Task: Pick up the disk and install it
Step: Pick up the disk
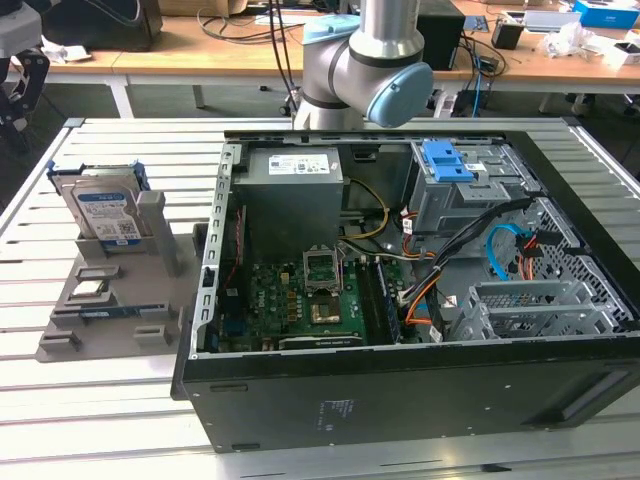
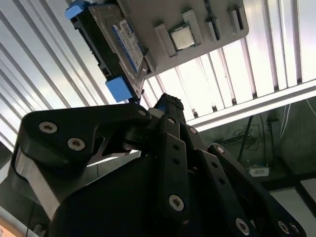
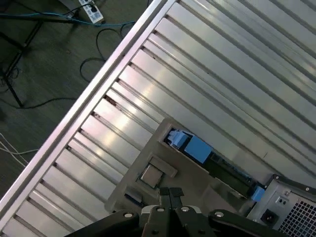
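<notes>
The disk [image 1: 105, 212] stands on edge in a grey holder [image 1: 70, 300] on the slatted table, at the exterior view's left, its white-and-blue label showing inside a blue bracket. In the second wrist view the disk [image 2: 118, 44] lies beyond my gripper [image 2: 165, 101], well apart from it. In the first wrist view the disk [image 3: 195, 145] appears edge-on, with my gripper [image 3: 171, 193] over the holder [image 3: 143, 192]. The fingertips are pressed together with nothing between them.
An open computer case [image 1: 400, 260] lies on the table at the exterior view's right, with a grey power supply [image 1: 292, 175], a motherboard and a drive cage with a blue latch [image 1: 447, 160]. A processor chip [image 2: 182, 38] sits on the holder. Cluttered desks stand behind.
</notes>
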`<state>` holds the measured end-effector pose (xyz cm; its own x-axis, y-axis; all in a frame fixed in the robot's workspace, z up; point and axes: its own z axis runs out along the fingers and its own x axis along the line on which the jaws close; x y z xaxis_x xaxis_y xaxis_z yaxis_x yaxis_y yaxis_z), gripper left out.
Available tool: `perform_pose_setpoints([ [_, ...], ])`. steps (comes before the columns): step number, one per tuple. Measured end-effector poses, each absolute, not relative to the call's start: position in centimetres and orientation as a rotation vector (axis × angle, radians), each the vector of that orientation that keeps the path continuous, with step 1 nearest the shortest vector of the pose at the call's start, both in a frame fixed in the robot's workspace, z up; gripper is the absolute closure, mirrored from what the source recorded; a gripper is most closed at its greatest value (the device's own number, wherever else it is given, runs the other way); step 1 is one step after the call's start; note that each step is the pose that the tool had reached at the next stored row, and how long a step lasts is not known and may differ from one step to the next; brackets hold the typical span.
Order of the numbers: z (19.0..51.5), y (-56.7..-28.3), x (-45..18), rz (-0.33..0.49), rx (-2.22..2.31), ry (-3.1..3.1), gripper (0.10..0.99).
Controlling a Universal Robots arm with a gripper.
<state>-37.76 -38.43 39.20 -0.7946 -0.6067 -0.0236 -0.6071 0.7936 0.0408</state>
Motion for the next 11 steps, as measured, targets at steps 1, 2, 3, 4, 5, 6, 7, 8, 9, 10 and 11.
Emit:
perform_pose_setpoints([
  [1, 39.2, -38.43, -37.76, 0.073, -1.037, 2.955, 0.98],
  [2, 39.2, -38.43, -37.76, 0.073, -1.087, 2.938, 0.98],
  [3, 39.2, -38.43, -37.76, 0.073, -1.114, 2.928, 0.98],
  [4, 39.2, -38.43, -37.76, 0.073, -1.152, 2.914, 0.98],
  [5, 39.2, -38.43, -37.76, 0.073, -1.171, 2.907, 0.98],
  [6, 39.2, -38.44, -37.76, 0.073, -1.191, 2.899, 0.98],
  [7, 39.2, -38.44, -37.76, 0.073, -1.223, 2.887, 0.98],
  [8, 39.2, -38.43, -37.76, 0.074, -1.256, 2.873, 0.98],
  [9, 39.2, -38.44, -37.76, 0.074, -1.273, 2.866, 0.98],
  [10, 39.2, -38.43, -37.76, 0.074, -1.291, 2.858, 0.98],
  [11, 39.2, -38.43, -37.76, 0.074, -1.311, 2.849, 0.98],
])
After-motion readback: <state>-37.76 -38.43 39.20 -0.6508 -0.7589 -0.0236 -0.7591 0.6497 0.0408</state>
